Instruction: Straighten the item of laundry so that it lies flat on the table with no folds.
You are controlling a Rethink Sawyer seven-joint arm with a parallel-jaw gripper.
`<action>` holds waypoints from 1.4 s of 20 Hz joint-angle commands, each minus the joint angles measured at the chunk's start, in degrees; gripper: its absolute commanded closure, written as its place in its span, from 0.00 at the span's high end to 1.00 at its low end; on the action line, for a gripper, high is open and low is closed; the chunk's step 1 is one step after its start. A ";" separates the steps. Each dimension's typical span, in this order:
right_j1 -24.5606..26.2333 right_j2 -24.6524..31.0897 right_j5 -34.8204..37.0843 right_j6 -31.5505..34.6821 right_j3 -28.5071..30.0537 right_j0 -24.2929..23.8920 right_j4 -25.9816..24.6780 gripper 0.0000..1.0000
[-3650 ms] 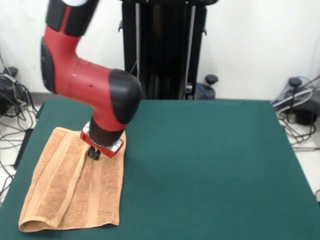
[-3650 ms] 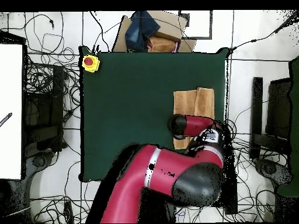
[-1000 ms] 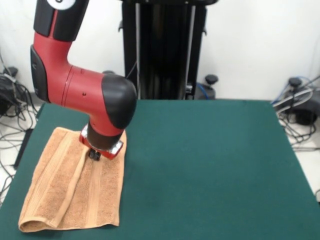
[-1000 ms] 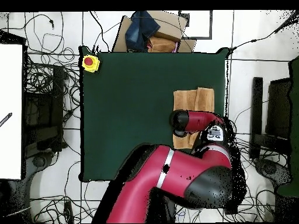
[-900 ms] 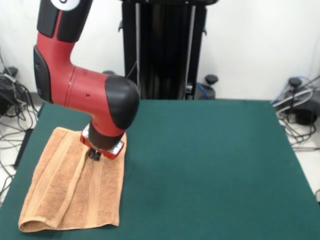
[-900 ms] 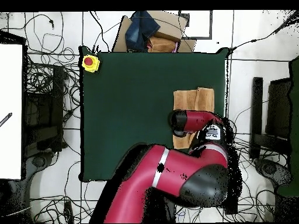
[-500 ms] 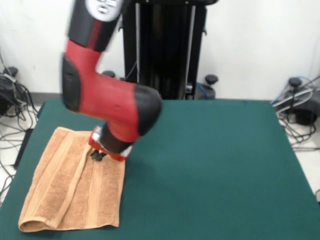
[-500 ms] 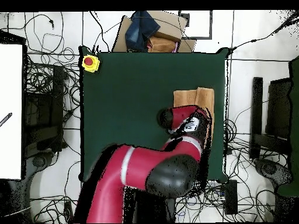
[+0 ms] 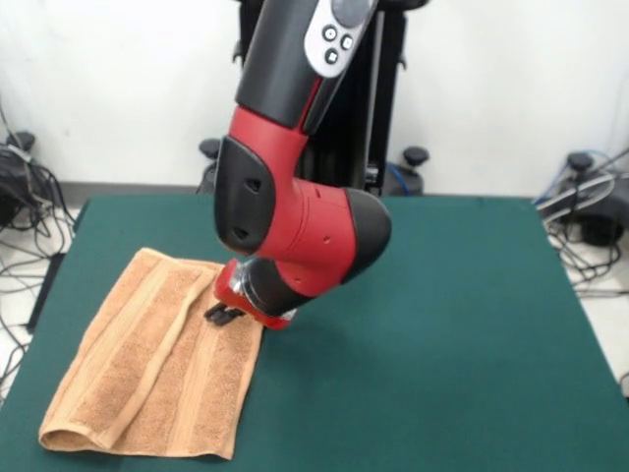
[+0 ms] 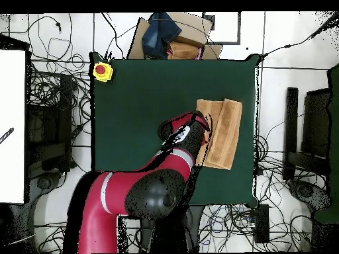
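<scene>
The item of laundry (image 9: 147, 364) is a tan-orange terry towel lying skewed near the left edge of the green table (image 9: 442, 295). A long raised fold runs down its length, and its near left end is rolled under. My gripper (image 9: 220, 314) is down on the towel by its far right edge. The dark fingers are close together and press on the cloth. From overhead the towel (image 10: 224, 135) lies at the right side of the table (image 10: 145, 99), and the red wrist (image 10: 192, 127) covers its left edge and hides the gripper.
A yellow box with a red button (image 10: 102, 71) sits on one table corner. A cardboard box with blue cloth (image 10: 169, 36) stands just beyond the table edge. Cables (image 9: 20, 187) lie on the floor around the table.
The arm has swung right in the front view, toward the table's middle. The towel's far end came with it, so the towel has turned and now lies at an angle.
</scene>
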 commanded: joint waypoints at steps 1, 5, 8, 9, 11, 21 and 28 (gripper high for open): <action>7.26 13.13 -9.72 16.13 -4.40 0.26 9.41 0.00; 7.94 15.10 -12.59 16.21 -4.95 -0.63 11.31 0.00; 6.15 19.54 -16.51 12.76 -1.73 -3.14 12.53 0.00; 5.19 21.58 -18.36 11.47 0.04 -4.26 12.89 0.00; 3.01 28.00 -23.13 7.72 4.85 -8.39 13.65 0.00; 4.15 22.83 -14.94 17.79 0.07 -2.97 13.95 0.00; 10.92 8.28 0.70 29.69 -11.83 6.00 15.50 0.00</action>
